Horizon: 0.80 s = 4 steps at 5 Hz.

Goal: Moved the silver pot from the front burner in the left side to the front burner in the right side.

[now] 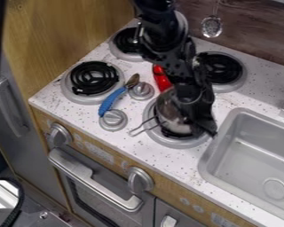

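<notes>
The black gripper (199, 110) hangs over the front right burner (179, 142), at the right side of the silver pot (170, 116), and hides part of it. Low over that burner, the pot looks tilted, and its thin wire handle (145, 127) points left toward the counter's front. Whether the pot rests fully on the coil cannot be told. On the left, the front left burner (93, 79) has its black coil bare.
A blue-handled utensil (113, 99) lies between the left burner and two grey knobs. Behind the pot is a red object (161, 79). Two back burners stand near the wall, and the sink (251, 155) is at the right. A metal spoon (212, 26) hangs at the wall.
</notes>
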Tool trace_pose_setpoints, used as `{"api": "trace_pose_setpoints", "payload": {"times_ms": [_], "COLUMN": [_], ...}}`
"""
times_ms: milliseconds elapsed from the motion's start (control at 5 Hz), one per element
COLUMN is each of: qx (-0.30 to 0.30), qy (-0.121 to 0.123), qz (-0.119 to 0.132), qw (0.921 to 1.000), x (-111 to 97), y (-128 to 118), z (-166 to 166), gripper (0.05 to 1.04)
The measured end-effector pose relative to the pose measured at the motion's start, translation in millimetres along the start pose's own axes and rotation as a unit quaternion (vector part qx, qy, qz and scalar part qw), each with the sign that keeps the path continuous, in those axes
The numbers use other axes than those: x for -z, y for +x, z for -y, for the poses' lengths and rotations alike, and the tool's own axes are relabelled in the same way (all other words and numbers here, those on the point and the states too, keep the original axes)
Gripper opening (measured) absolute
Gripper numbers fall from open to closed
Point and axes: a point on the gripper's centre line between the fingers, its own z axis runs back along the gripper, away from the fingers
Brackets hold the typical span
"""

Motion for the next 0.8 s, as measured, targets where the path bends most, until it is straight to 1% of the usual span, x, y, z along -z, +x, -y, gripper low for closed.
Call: {"api": "trace_pose_setpoints", "payload": {"times_ms": [200,400,600,800], "qx": [-0.021,-0.046,-0.074,-0.093], "qy": [0.002,0.012,0.025,0.035], "qz": [0.042,0.036,-0.026,-0.088], "qw": [0.9989,0.9982,0.9966,0.9911], "x": [-40,-67,-71,-62], "y": [16,18,-1,-15], "z": [5,4,2,-1], "gripper": [0.69,0.969,0.997,0.997]}}
